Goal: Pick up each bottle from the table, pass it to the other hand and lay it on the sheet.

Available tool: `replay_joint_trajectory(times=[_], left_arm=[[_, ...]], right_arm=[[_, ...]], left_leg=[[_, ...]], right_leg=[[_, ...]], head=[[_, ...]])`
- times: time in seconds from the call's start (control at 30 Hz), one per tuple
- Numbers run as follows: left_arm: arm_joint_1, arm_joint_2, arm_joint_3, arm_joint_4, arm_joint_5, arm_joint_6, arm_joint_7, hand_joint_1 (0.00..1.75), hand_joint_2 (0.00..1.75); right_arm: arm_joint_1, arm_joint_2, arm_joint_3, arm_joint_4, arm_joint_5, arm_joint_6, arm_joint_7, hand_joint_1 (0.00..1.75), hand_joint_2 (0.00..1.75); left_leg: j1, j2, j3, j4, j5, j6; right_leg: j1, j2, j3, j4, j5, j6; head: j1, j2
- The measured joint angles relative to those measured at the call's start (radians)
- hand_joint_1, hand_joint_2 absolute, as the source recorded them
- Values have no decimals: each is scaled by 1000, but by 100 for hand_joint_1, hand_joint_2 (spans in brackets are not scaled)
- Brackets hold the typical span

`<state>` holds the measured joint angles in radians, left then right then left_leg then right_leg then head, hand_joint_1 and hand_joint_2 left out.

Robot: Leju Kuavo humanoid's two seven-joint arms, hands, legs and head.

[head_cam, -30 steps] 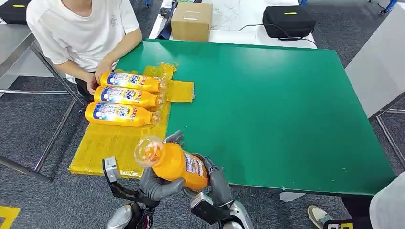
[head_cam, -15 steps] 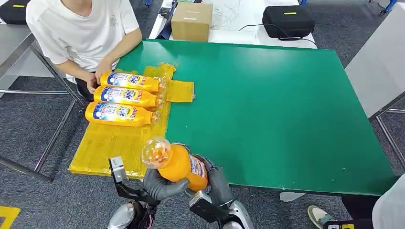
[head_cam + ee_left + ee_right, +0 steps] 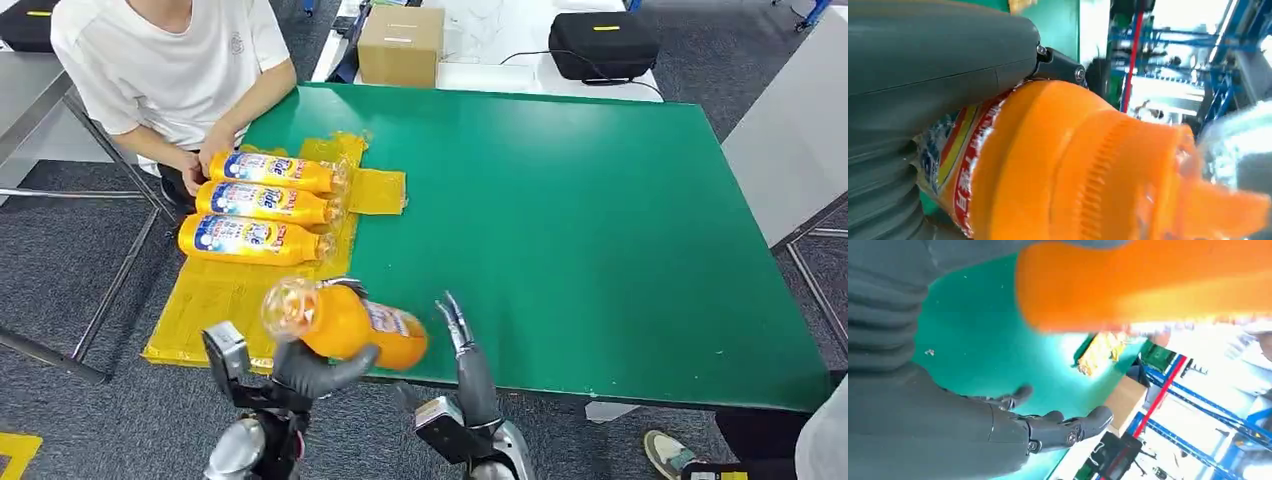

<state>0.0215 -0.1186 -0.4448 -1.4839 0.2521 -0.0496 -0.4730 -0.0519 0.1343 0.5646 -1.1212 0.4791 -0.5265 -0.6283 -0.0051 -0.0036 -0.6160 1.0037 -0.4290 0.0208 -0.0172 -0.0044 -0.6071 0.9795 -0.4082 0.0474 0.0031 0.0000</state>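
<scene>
held bottle: orange, lies near-horizontal in the air over the near table edge, clear cap end toward the sheet, base toward the right hand
left hand: wraps the held bottle from below, around the shoulder just behind the neck; thumb and fingers closed round it in the left wrist view
right hand: off the bottle, fingers apart and straight, pointing up, holds nothing; just beside the bottle's base
sheet: yellow, at the table's left edge; bare part lies right under and ahead of the cap end
laid bottles: 3, side by side on the sheet's far part, caps toward the table middle
table: green top
person: sits at the far left corner, hands near the farthest laid bottle
handling, judged: rigid plastic, smooth glossy label so likely slippery; looks full, so some weight toward the base; round body will roll once laid
cap: clear, thin-looking, probably weak, not a place to squeeze
best hold, judged: mid-body over the label, fingers wrapping the girth
risk, judged: grip near the neck leaves the heavy base unsupported, may tip or slide
</scene>
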Motion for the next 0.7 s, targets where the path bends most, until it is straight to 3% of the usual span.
replay_joint_trajectory(times=[0.17, 0.37, 0.57, 0.7], left_arm=[[3, 6, 40, -21, -11, 16, -2, 175, 175], [3, 14, 69, -36, -15, 18, -4, 175, 175], [-19, 25, 92, -37, -262, 210, -35, 175, 175], [-34, 33, 116, -37, -210, 149, 24, 175, 175]], right_arm=[[11, 10, -62, -23, -42, -91, -41, 0, 0], [13, 18, -98, -41, -49, -100, -50, 0, 0], [22, 40, -156, -87, -103, -167, -67, 0, 0], [22, 49, -182, -98, -140, -166, -68, 0, 0]], left_leg=[[0, 0, 0, 0, 0, 0], [0, 0, 0, 0, 0, 0], [0, 0, 0, 0, 0, 0], [0, 0, 0, 0, 0, 0]], right_leg=[[0, 0, 0, 0, 0, 0], [0, 0, 0, 0, 0, 0], [0, 0, 0, 0, 0, 0], [0, 0, 0, 0, 0, 0]], head=[[0, 0], [0, 0], [0, 0], [0, 0]])
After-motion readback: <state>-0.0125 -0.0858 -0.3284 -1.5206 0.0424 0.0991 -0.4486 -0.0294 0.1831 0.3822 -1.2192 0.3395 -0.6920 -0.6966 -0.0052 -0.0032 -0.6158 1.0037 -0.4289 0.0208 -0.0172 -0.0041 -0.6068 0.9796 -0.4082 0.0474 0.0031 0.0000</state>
